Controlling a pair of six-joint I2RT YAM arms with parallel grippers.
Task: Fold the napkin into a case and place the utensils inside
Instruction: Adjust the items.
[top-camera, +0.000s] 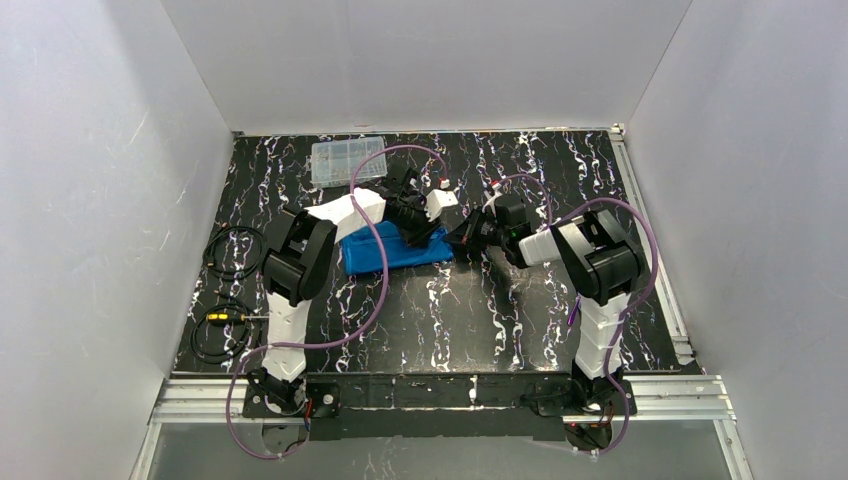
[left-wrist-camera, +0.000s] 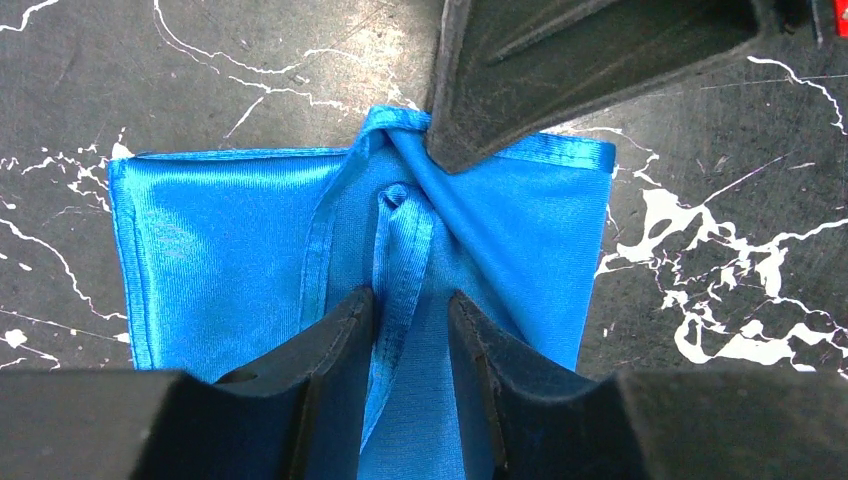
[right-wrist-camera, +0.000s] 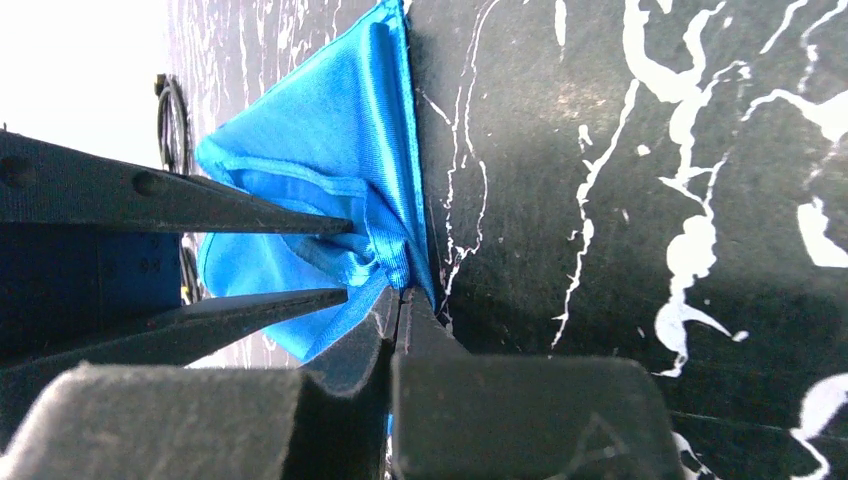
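The right gripper (right-wrist-camera: 402, 300) is closed on the hem of the folded blue napkin (left-wrist-camera: 230, 250), which lies on the black marbled tabletop (left-wrist-camera: 720, 230). Directly opposite, the left gripper (left-wrist-camera: 410, 300) stands narrowly parted. Its fingers (left-wrist-camera: 330, 350) straddle a raised ridge of the cloth, with a gap visible on one side. A clear compartment box (top-camera: 345, 160) sits well beyond the left gripper.

right gripper (right-wrist-camera: 402, 300) clamped tight on napkin (right-wrist-camera: 320, 130) hem at a corner. left gripper (right-wrist-camera: 345, 258) fingers at left, apart, straddling a bunched fold. black marbled table (right-wrist-camera: 620, 150) beneath.
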